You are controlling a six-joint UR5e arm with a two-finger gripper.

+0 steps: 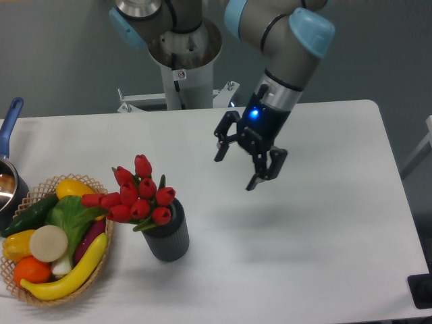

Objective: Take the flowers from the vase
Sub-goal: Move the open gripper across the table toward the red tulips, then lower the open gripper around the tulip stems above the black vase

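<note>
The flowers [137, 195], a bunch of red tulip buds with green leaves, stand in the vase [167, 235], a short dark grey ribbed cylinder at the table's front left. The buds lean left over the rim. My gripper [236, 172] hangs open above the table's middle, to the right of and higher than the bunch. Nothing is between its black fingers [256, 179].
A wicker basket [94, 266] of fruit and vegetables sits just left of the vase, nearly touching it. A blue-handled metal pot [8, 181] stands at the left edge. The arm's base column [183, 74] rises behind the table.
</note>
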